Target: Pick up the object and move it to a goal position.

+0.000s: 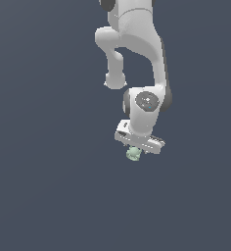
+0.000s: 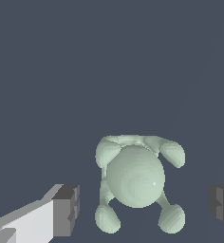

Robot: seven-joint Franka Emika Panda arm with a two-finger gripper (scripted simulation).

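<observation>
The object sits right there in the wrist view, a pale mint-green lumpy thing with a big rounded belly in the middle and four stubby knobs poking out around it. Either side of it, the two dark-padded fingers stand spread wide, with clear gaps between each pad and the object, so nothing is touching it and nothing is gripped. The object lies between them, a little nearer the one on the white finger body. Over to the exterior view: the object peeks out just beneath the white gripper, narrower than the gripper's bar above it. The arm drops down from the top of the frame, wrist pointing downward. All around is plain dark blue-grey worktop.
</observation>
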